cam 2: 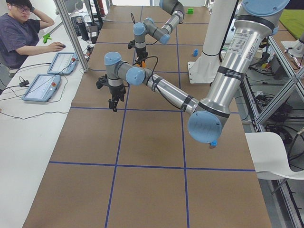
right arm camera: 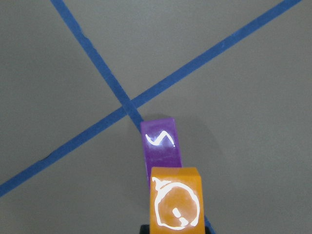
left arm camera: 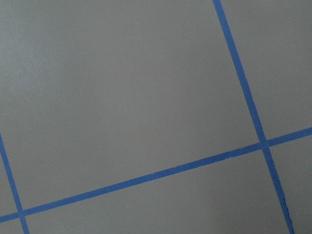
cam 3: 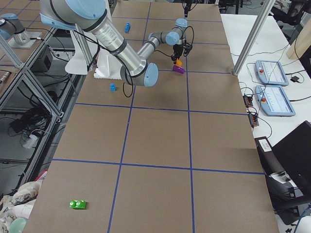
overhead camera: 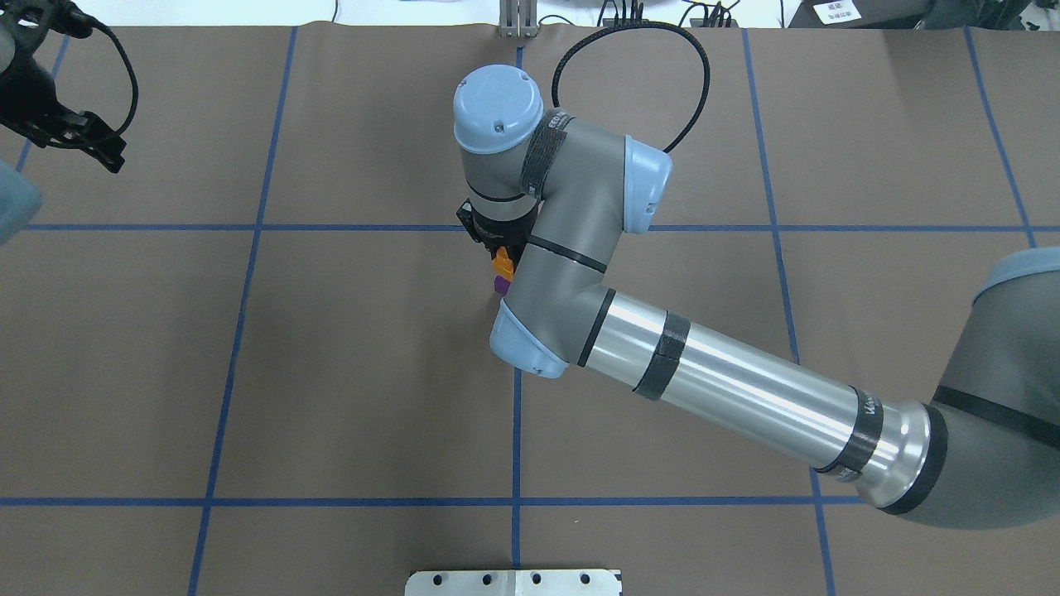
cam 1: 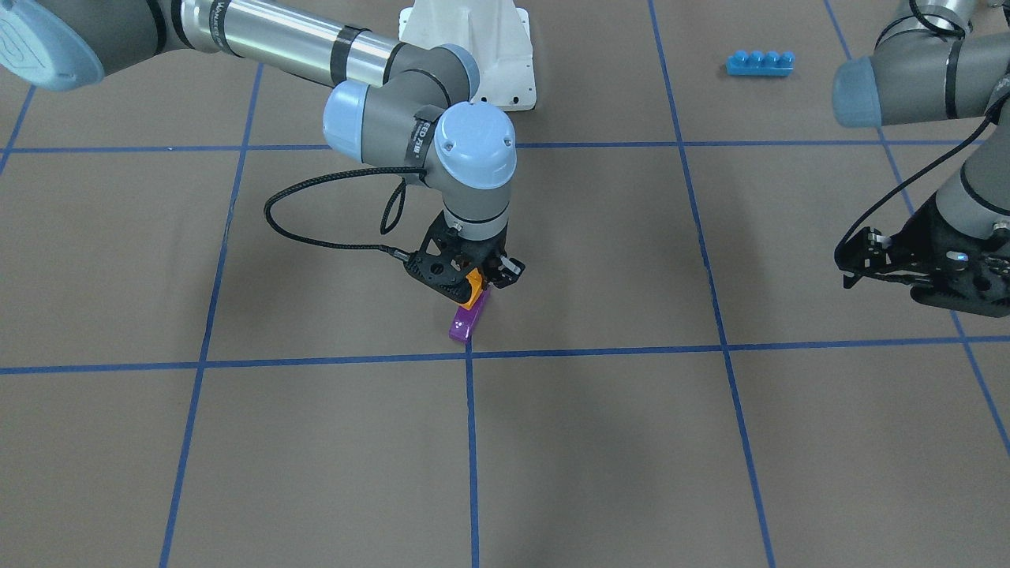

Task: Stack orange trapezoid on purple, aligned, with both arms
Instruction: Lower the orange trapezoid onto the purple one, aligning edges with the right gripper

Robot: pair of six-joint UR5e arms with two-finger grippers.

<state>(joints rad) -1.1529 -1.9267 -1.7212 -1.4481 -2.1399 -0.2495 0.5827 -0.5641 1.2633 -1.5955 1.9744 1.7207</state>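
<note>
My right gripper (cam 1: 476, 284) is shut on the orange trapezoid (cam 1: 473, 285), stud up, near the table's middle. It holds the block over the near end of the purple block (cam 1: 465, 319), which lies on the table by a tape crossing. I cannot tell whether the two touch. The right wrist view shows the orange trapezoid (right arm camera: 175, 200) overlapping the end of the purple block (right arm camera: 161, 146). Overhead, the orange trapezoid (overhead camera: 502, 264) and the purple block (overhead camera: 500, 285) peek out beside the wrist. My left gripper (cam 1: 856, 260) is open and empty, off to the side above bare table.
A long blue four-stud brick (cam 1: 760, 63) lies near the robot's base (cam 1: 473, 47). A small blue block (cam 3: 112, 87) sits by the base. A green block (cam 3: 77, 204) lies at the table's far right end. An operator (cam 2: 19, 33) sits beside the table.
</note>
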